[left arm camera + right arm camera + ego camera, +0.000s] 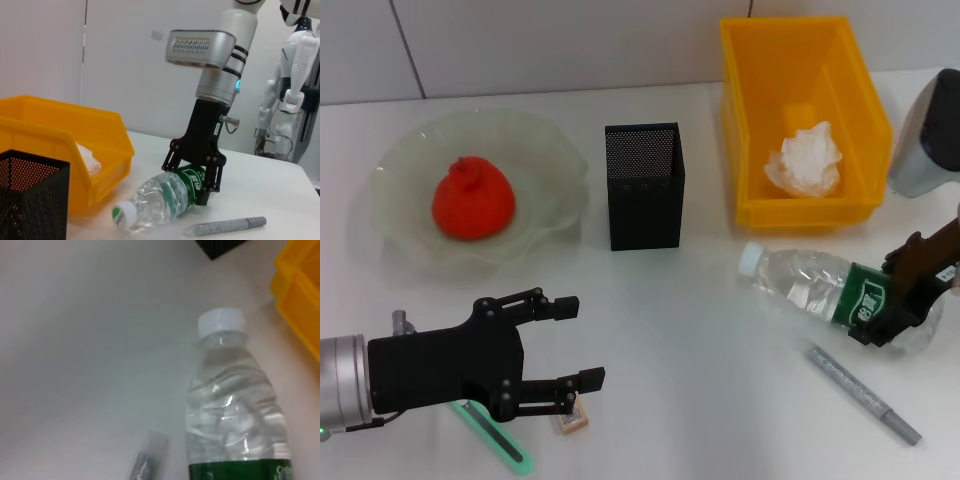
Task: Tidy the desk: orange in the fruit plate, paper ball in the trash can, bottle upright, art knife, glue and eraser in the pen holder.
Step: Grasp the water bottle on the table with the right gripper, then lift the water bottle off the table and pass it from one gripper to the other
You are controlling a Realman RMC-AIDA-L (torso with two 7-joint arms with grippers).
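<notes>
**Jaws around the lying bottle**

The right gripper (905,300) has its jaws down on both sides of the bottle (820,285), at the green label end. The bottle lies flat, with its cap pointing away from the jaws toward the pen holder (644,185). The glue (863,393) lies just beside it. The left gripper (575,345), jaws spread, hangs over the art knife (500,440) and eraser (570,420).

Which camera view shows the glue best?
The head view: the whole glue lies in sight on the table, beside the bottle. The left wrist view also shows it, low and flat. The right wrist view shows only one end.
</notes>
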